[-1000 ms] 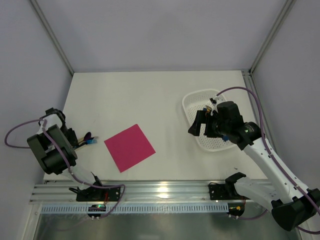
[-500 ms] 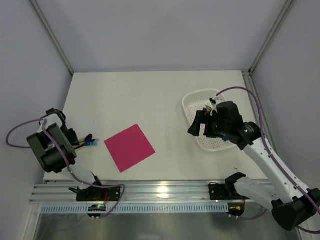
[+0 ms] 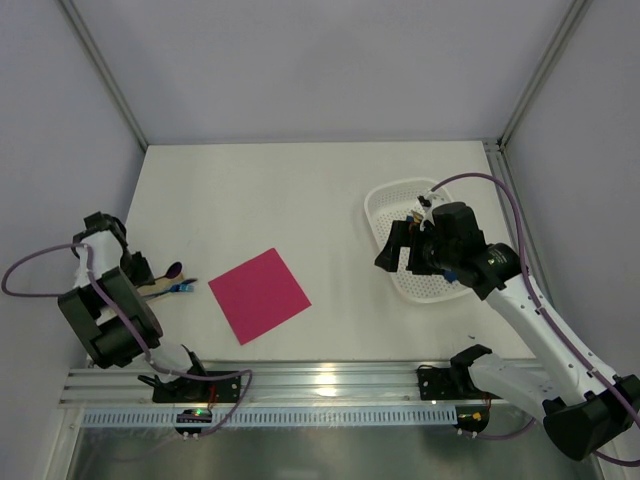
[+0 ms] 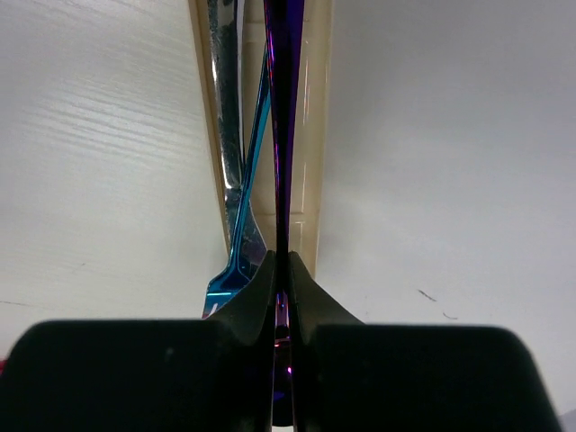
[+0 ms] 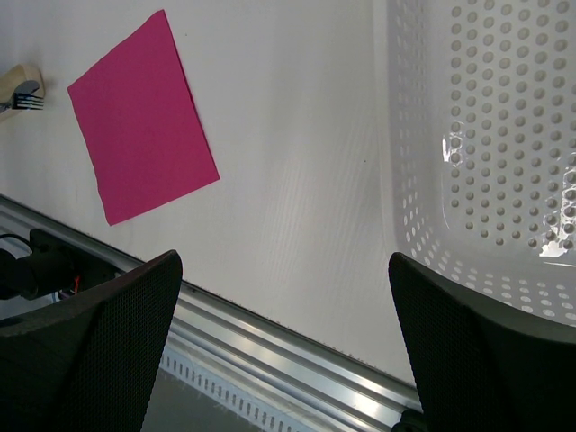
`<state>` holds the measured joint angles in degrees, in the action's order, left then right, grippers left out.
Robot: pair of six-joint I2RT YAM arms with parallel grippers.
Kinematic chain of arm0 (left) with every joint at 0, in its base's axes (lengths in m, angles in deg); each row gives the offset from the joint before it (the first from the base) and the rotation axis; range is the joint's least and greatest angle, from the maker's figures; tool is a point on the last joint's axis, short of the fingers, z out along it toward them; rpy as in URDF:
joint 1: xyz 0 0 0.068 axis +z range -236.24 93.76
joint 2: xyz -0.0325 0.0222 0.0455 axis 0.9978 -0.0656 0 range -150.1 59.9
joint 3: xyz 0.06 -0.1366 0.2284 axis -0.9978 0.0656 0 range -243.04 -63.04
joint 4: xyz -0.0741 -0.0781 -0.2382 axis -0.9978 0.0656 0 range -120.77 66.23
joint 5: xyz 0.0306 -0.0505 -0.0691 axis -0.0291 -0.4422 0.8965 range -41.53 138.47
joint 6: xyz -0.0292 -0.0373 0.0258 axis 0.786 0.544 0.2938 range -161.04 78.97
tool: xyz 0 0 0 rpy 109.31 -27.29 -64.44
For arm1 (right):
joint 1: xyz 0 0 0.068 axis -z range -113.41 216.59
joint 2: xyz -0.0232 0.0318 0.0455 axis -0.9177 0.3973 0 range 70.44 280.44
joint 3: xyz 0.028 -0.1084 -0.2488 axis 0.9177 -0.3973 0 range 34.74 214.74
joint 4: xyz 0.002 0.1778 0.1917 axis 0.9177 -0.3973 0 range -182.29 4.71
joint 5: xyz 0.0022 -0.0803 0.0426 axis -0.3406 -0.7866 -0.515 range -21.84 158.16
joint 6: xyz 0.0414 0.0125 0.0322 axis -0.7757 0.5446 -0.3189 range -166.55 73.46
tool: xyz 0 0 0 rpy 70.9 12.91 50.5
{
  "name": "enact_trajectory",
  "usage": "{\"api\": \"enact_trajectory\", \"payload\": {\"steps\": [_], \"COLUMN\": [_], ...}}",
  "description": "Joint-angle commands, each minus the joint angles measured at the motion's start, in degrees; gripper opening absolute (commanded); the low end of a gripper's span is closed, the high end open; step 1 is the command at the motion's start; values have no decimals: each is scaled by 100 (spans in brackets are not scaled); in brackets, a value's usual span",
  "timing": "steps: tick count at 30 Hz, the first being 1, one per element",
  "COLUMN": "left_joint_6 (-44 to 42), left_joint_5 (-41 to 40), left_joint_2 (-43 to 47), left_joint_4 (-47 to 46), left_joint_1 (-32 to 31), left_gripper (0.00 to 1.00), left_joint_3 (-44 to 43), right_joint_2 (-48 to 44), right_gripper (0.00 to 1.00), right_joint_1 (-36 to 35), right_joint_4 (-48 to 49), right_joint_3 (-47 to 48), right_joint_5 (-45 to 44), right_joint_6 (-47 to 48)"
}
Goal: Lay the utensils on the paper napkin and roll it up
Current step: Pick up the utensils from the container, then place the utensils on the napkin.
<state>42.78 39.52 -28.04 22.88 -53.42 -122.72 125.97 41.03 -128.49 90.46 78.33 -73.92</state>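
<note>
**A:** What has the left tool [image 4: 281, 270] got?

**B:** Its jaws are pinched shut on the thin handle of a purple utensil [image 4: 284, 108]. The utensils [image 3: 170, 280] lie in a bundle at the left side of the bench [image 3: 300, 190], in a shallow beige tray [image 4: 315, 135], with a blue utensil [image 4: 253, 153] and a silvery knife [image 4: 223, 81] pressed close alongside.

**A:** How should it lift?

**B:** I'd go straight up and slowly. That handle is glossy and slim, so it may slip or drag its neighbours. Then I'd carry it right to the paper napkin [image 3: 259, 294], a plain magenta square lying flat, cornerwise, just right of the bundle.

**A:** And the right tool [image 5: 283, 270]?

**B:** It is spread wide and holds nothing, hovering over the left rim of the white basket [image 5: 504, 135].
</note>
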Motion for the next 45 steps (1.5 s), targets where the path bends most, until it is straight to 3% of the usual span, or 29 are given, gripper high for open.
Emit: {"api": "enact_trajectory", "payload": {"steps": [1, 12, 19, 24, 27, 29, 32, 33, 34, 35, 36, 38, 41, 42, 45], "left_joint_6": [74, -830, -2279, -4034, -4959, -5969, -7463, -7937, -8803, -9194, -9590, -10860, -11865, -12210, -13064], "left_joint_5": [86, -256, -792, -784, -126, 245, -297, -518, -607, -564, 132, 639, 859, 1365, 1676], "left_joint_2": [365, 1226, 1613, 1667, 1570, 1596, 1649, 1649, 1640, 1614, 1596, 1605, 1893, 1947, 2000], "left_joint_4": [208, 146, -546, -1145, -1409, -1689, -1744, -1691, -1613, -1490, -1358, -813, -741, -542, 276], "left_joint_1": [6, -679, -1908, -2841, -3490, -4060, -4835, -5386, -5635, -5811, -6039, -6129, -6226, -6261, -6340], "left_gripper": [0, 0, 0, 0, 0, 0, 0, 0, 0, 0, 0, 0, 0, 0, 0], "left_joint_3": [-149, -562, -949, -1124, -1326, -1283, -1230, -1169, -1143, -1151, -1160, -1169, -941, -931, -931], "right_joint_2": [-42, -200, -314, -402, -455, -499, -534, -569, -587, -604, -665, -727, -815, -842, -1026], "right_gripper": [99, 99, 100, 100, 99, 99, 100, 99, 100, 99, 99, 100, 99, 99, 99], "right_joint_1": [-37, -37, -28, -37, -37, -37, -37, -37, -37, -37, -37, -37, -45, -37, -37], "right_joint_4": [224, 391, 426, 453, 505, 567, 628, 672, 690, 699, 751, 839, 962, 989, 1156], "right_joint_3": [132, -44, -106, -123, -176, -211, -281, -325, -334, -343, -395, -466, -562, -632, -843], "right_joint_5": [-59, 2, 37, 63, 134, 204, 335, 380, 432, 502, 538, 617, 863, 1037, 1345], "right_joint_6": [-5, -13, 21, 74, 109, 145, 180, 206, 215, 233, 241, 242, 224, 198, 136]}}
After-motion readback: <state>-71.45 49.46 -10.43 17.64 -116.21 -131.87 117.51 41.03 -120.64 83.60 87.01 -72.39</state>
